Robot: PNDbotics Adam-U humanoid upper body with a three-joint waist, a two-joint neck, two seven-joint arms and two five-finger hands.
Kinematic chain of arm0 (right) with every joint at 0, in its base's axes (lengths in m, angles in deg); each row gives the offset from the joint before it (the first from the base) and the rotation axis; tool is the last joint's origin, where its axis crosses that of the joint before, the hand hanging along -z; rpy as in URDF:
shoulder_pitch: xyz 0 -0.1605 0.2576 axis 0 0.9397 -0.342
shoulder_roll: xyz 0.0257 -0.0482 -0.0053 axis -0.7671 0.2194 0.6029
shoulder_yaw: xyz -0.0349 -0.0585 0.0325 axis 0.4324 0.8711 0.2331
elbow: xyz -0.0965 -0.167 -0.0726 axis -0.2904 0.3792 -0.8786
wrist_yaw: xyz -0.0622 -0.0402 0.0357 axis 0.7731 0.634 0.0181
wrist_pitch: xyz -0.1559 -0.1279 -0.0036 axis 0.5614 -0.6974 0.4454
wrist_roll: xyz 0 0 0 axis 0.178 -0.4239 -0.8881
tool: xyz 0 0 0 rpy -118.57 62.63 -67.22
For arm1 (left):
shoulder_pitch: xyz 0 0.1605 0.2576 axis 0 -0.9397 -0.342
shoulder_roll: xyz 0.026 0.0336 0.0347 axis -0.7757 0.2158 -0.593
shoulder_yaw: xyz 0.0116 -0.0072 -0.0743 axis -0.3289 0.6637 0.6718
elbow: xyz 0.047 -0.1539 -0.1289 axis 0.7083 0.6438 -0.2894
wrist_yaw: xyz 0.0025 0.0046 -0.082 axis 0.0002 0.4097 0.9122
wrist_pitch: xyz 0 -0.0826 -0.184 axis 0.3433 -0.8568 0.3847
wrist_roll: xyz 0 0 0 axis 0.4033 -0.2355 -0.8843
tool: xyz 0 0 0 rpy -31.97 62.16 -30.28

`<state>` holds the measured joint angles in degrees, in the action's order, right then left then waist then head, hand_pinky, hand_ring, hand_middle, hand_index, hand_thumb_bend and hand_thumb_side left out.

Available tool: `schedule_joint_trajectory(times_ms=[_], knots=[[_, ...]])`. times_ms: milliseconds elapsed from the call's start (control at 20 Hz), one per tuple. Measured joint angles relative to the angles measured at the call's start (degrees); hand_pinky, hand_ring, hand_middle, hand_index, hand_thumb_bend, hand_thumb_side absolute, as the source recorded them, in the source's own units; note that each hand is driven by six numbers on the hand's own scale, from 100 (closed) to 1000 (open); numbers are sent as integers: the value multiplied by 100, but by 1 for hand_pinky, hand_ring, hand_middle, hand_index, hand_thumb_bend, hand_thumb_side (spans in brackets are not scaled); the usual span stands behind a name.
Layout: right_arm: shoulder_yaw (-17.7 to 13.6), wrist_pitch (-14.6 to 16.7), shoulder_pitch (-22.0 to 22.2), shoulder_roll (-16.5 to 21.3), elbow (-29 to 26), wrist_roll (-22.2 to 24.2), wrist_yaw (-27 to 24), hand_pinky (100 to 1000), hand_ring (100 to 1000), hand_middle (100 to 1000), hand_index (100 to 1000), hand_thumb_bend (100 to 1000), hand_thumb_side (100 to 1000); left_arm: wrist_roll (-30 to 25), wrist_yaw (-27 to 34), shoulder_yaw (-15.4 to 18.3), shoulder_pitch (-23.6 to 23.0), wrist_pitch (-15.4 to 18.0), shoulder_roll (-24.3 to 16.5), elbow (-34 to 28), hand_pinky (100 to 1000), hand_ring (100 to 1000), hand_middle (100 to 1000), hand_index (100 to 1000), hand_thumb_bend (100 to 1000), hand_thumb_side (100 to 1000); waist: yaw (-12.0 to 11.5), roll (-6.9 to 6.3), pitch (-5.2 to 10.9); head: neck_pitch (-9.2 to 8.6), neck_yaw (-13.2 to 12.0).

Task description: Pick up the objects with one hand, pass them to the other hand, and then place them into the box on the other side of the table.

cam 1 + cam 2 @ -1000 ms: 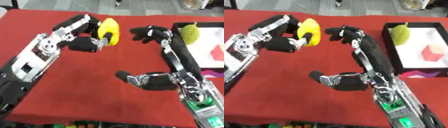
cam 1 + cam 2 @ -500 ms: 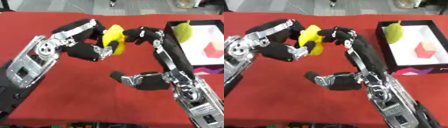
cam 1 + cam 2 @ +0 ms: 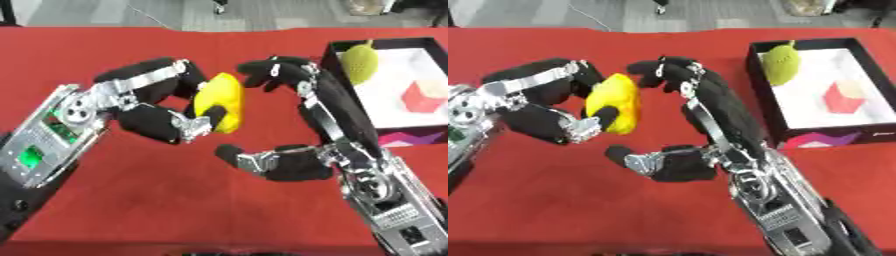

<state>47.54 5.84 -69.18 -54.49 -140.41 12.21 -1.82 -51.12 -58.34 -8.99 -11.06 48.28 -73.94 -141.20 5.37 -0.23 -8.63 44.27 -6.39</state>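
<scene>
My left hand point(image 3: 153, 112) is curled round a yellow oblong object point(image 3: 219, 101) and holds it above the middle of the red table. My right hand point(image 3: 302, 125) is open right beside it, fingers spread above the object's right side and thumb point(image 3: 241, 156) reaching out below it. The fingertips point(image 3: 258, 75) are close to the object; I cannot tell if they touch. A black box with a white floor point(image 3: 820, 90) stands at the right edge of the table. Inside it lie a yellow-green fruit point(image 3: 780, 62) and a red block point(image 3: 842, 97).
A red cloth point(image 3: 131, 200) covers the table. Beyond the far edge is grey floor. The box's front wall point(image 3: 833, 137) carries a purple and pink pattern.
The hands have come together: the left hand carried the yellow object toward the middle and nearer to me, and the right hand stayed about where it was.
</scene>
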Motion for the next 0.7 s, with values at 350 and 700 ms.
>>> schedule_joint_trajectory(times_ms=[350,700], knots=[[-1,-39,3,3,0,2,208,609,668,604,803,600,334,-117,114,57,-173,52,-96,-1,597,368,242,310,100,314,-11,0,3,0,41],[21,-45,5,26,0,95,247,608,667,603,798,593,311,-151,256,100,-184,85,-95,-1,597,367,241,308,100,314,-15,0,7,0,50]])
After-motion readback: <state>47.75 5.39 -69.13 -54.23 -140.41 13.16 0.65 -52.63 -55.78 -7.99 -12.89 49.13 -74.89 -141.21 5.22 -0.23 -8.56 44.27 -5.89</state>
